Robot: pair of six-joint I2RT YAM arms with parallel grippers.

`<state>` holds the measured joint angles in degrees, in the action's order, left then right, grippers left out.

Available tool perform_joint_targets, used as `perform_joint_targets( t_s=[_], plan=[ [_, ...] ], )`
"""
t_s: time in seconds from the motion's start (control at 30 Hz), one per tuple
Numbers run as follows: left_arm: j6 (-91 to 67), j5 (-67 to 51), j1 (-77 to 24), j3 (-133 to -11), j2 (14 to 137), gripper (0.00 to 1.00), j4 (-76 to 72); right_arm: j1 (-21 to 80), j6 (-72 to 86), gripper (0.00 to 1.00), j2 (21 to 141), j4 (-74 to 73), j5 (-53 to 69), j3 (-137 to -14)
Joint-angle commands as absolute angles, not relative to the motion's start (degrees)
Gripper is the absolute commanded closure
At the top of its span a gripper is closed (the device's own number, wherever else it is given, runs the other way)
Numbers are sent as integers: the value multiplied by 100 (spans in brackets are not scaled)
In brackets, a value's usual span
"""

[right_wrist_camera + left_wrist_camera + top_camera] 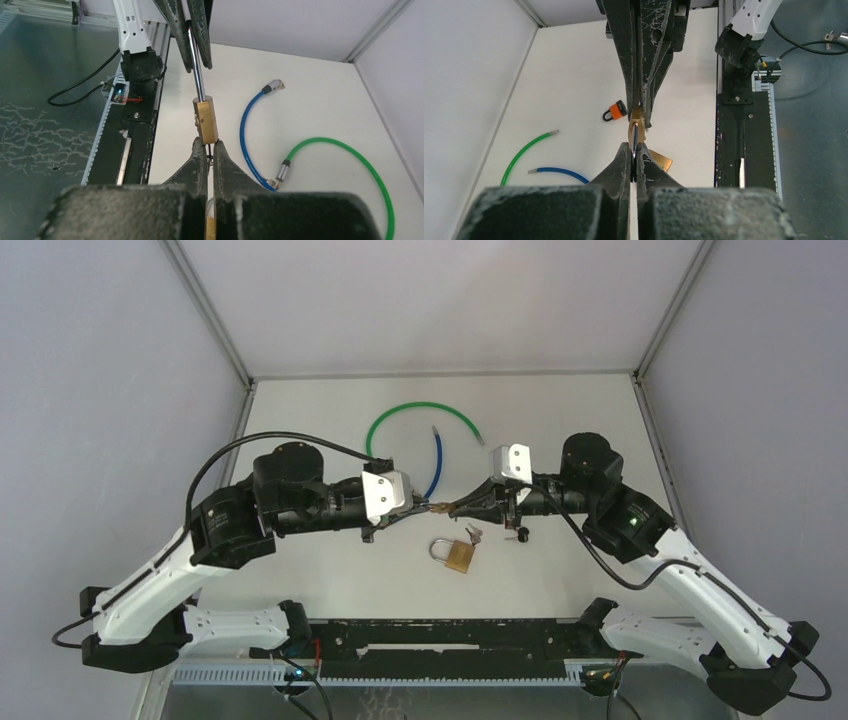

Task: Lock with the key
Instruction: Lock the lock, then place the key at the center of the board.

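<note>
Your left gripper [634, 150] pinches the lock [206, 120] by its shackle [198, 65], above the table [560, 420] between both arms. Your right gripper [210, 146] is pressed together on its opposite end; whether it holds a key, you cannot tell.

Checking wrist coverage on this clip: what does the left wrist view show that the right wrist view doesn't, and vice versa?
Only the left wrist: a small orange lock. Only the right wrist: a clear side view of the silver shackle running up into the left gripper. Both: the held padlock, clamped between that and the right gripper, plus the green cable, the blue cable and part of a second brass padlock lying on the table.
</note>
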<state>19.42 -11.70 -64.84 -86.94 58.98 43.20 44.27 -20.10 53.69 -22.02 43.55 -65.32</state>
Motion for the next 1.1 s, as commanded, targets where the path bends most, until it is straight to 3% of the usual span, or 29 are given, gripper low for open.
perform_joint_targets(
  t_s=[0.0, 0.1, 0.27, 0.43, 0.67, 0.93, 1.07],
  plan=[
    [1833, -1217, -6473, -8838, 5827, 100, 3973, 4455, -1966, 100, 5350, -2145, 4030, -6713],
    [2058, -1094, -6324, -9074, 5819, 100, 3996, 4283, -1884, 100, 5309, -1993, 3538, -6357],
    [2708, -843, -5997, -9414, 5669, 100, 4177, 3129, -1235, 100, 5402, -1230, 3289, -5221],
    [2668, -705, -5988, -8877, 5213, 100, 4252, 2399, -360, 100, 5447, -323, 3186, -4513],
    [1878, -605, -5977, -7814, 4748, 100, 3816, 362, 1506, 100, 7452, -1439, 2206, -5211],
    [1332, -723, -5979, -7285, 4555, 100, 3668, -108, 1141, 100, 8801, -2294, 830, -6067],
    [1259, -752, -5978, -7146, 4467, 100, 3607, -324, 979, 100, 9388, -2823, 745, -6360]
  ],
)
